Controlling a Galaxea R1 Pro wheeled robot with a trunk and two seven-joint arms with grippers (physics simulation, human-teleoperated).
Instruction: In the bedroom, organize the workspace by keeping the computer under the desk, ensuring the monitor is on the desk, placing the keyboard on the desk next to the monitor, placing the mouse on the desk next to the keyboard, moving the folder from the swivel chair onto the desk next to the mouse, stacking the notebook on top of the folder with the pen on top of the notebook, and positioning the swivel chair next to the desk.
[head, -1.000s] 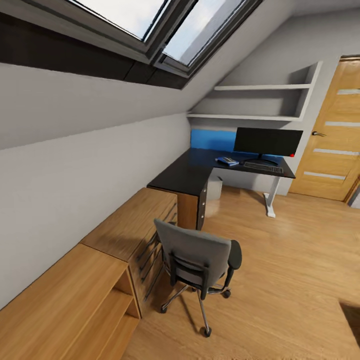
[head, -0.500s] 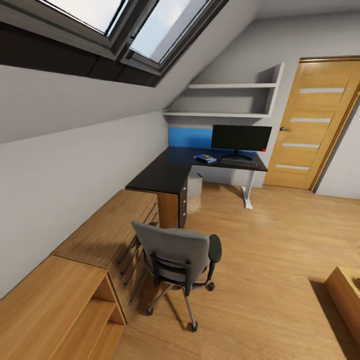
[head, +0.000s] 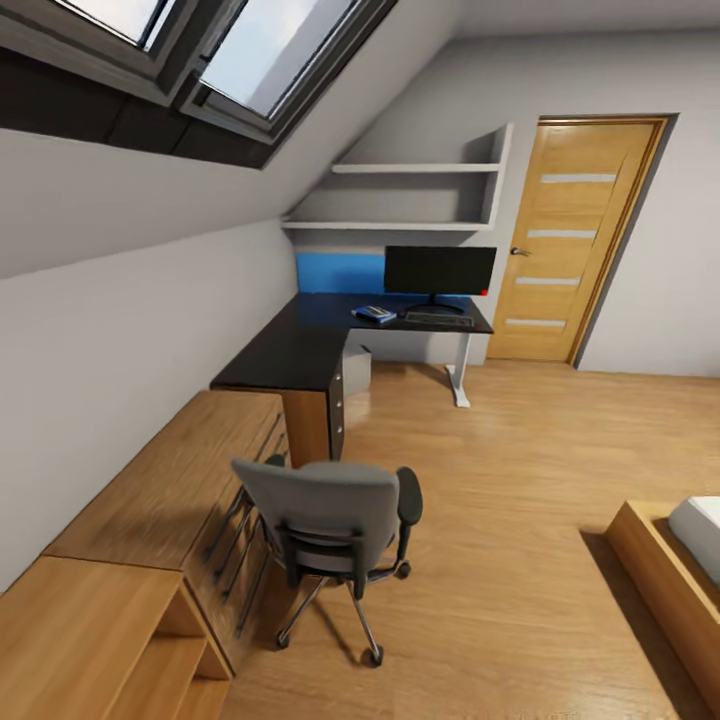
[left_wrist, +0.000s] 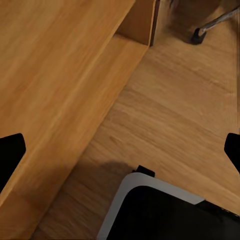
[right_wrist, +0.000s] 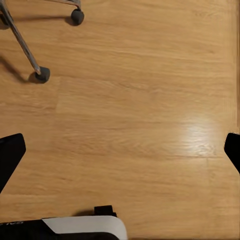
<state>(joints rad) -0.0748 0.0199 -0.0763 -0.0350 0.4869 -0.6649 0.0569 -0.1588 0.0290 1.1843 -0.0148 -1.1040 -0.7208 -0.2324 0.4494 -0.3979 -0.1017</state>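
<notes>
The grey swivel chair (head: 330, 515) stands on the wooden floor with its back to me, well short of the black L-shaped desk (head: 285, 350). At the desk's far end the black monitor (head: 440, 270) stands with the keyboard (head: 438, 319) in front of it. The blue folder (head: 375, 314) lies to the keyboard's left. The pale computer (head: 357, 368) sits under the desk. Mouse, notebook and pen are too small to make out. My left gripper (left_wrist: 120, 155) and right gripper (right_wrist: 120, 155) hang open over the floor, holding nothing. Chair casters (right_wrist: 42, 75) show nearby.
A light wooden drawer cabinet (head: 170, 480) and a low open shelf unit (head: 90, 640) line the left wall under the sloped ceiling. A wooden door (head: 565, 240) is at the back right. A bed corner (head: 670, 560) juts in at the lower right.
The head camera has swung to the right, so the whole room has slid left in the picture and the bed corner has come into view. Desk, chair and things on the desk have not moved.
</notes>
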